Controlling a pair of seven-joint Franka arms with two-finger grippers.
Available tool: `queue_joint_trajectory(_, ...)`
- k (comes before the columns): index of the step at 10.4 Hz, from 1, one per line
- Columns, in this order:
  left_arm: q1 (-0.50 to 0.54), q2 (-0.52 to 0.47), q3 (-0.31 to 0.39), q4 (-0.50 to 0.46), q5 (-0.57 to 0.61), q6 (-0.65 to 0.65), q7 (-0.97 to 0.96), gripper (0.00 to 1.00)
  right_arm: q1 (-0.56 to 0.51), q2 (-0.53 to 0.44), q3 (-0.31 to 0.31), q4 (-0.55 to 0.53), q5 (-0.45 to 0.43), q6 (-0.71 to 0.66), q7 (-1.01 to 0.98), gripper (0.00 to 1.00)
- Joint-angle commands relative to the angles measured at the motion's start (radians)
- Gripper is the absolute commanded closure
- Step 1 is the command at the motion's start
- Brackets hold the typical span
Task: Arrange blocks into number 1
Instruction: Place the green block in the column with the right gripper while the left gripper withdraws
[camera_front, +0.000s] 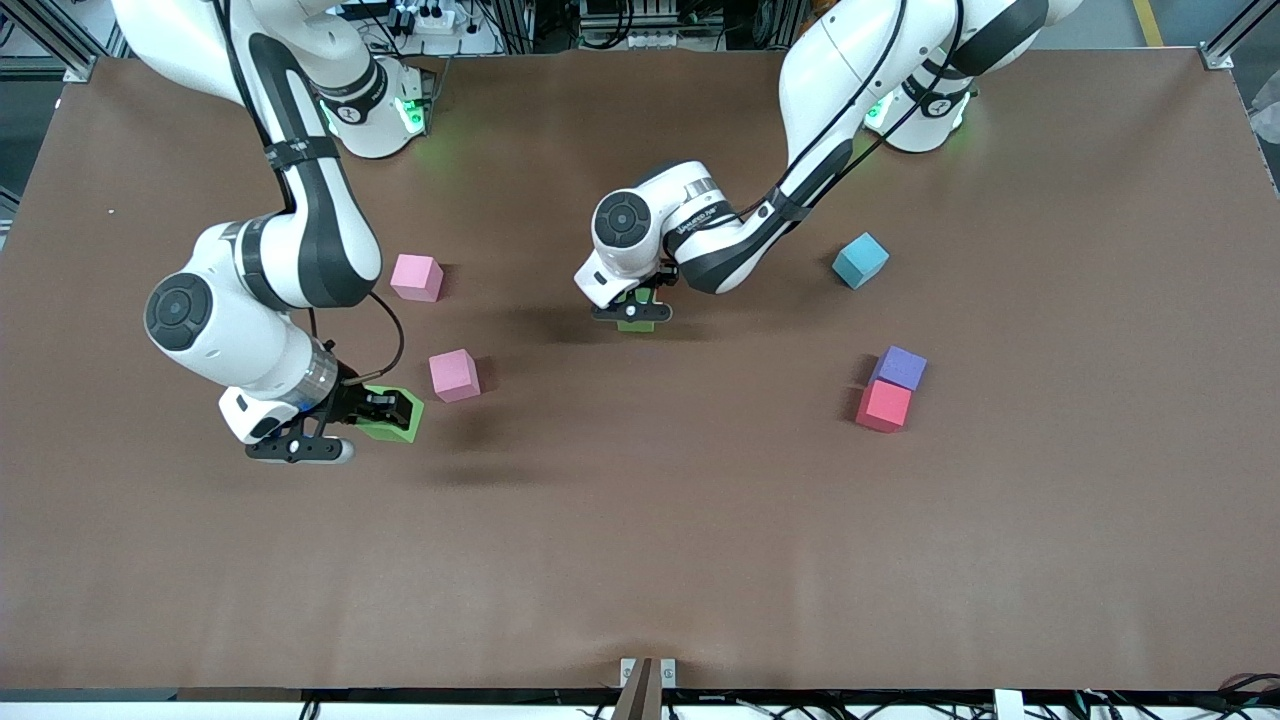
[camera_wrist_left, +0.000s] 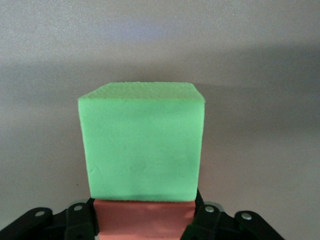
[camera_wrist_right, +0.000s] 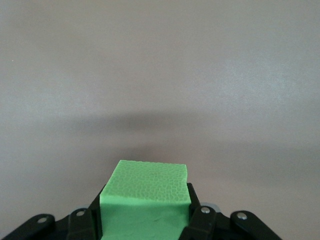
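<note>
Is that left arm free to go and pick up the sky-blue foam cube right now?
Probably not yet: the left gripper is shut on an orange foam block. Otherwise only bare table surrounds the sky-blue foam cube.

Brown matte table (camera_front: 640, 540) seen, faintly creased. Small metal bracket (camera_front: 647, 672) fixed at edge nearest camera. Power strip (camera_front: 430, 17) and cables laid past robot bases.

You see the table (camera_front: 640, 560) evenly lit from overhead, with no glare on its matte brown surface. Soft, diffuse shadows lie at 3 o'clock of each pink block (camera_front: 454, 375). Green indicator light glows at both arm bases. Both wrist views are softly focused, their backgrounds washed grey with a faint shadow band.
</note>
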Motion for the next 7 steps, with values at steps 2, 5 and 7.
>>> queue_joint_trajectory(2, -0.008, 0.003, 0.004, 0.011, 0.028, 0.003, -0.001, 1.00, 0.019, -0.038, -0.005, -0.041, 0.010, 0.012, -0.001, 0.47)
queue_joint_trajectory(5, -0.011, -0.011, 0.004, 0.011, 0.068, -0.002, -0.003, 0.00, 0.043, -0.032, -0.005, -0.041, 0.027, 0.015, -0.001, 0.48)
queue_joint_trajectory(7, -0.005, -0.049, 0.003, 0.009, 0.066, -0.044, -0.016, 0.00, 0.066, -0.029, -0.005, -0.039, 0.046, 0.020, -0.003, 0.48)
